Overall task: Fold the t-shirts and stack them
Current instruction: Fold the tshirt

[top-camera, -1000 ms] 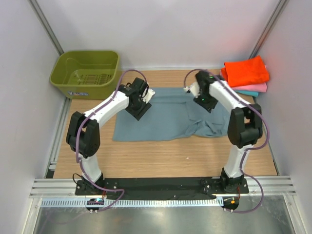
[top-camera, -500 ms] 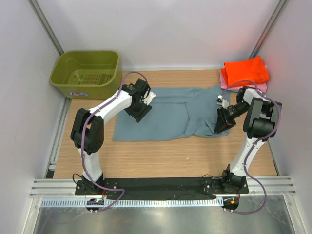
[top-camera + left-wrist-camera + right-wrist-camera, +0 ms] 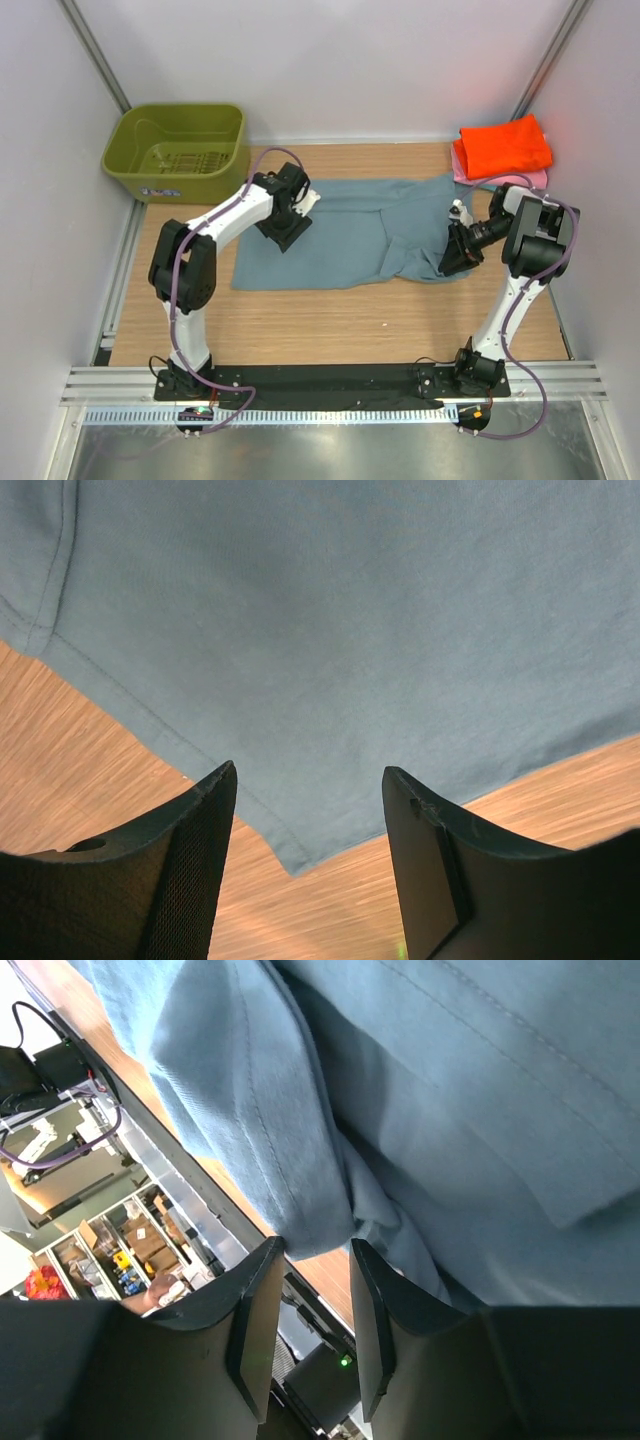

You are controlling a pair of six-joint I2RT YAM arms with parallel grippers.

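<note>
Wooden tabletop [image 3: 330, 310] first. The big dusty blue-grey cotton t-shirt [image 3: 340, 240] lies mid-table, mostly flat, long axis running L-R across the front of both arms. Its R end is rumpled, w/ a fold doubled over.

Olive-green plastic basket [image 3: 130, 165] sits far-L corner, off the shirt. Folded bright orange t-shirt [image 3: 505, 145] tops the pile far-R corner, pink t-shirt [image 3: 500, 179] peeking out under it, well apart from the blue one.

Left gripper [image 3: 288, 222] hangs low over the shirt's L part. Wrist view: jaws spread, nothing between them, a hemmed corner of the cloth right below the gap [image 3: 310, 780].

Right gripper [image 3: 458, 250] is down at the rumpled R end. Its jaws stand close together w/ a bunched fold at their mouth [image 3: 315, 1250]; can't tell if it's nipped or just touching.

Key relation, imo: one arm per end of the long axis, so each takes its own side. Pile is nearer the R arm.
</note>
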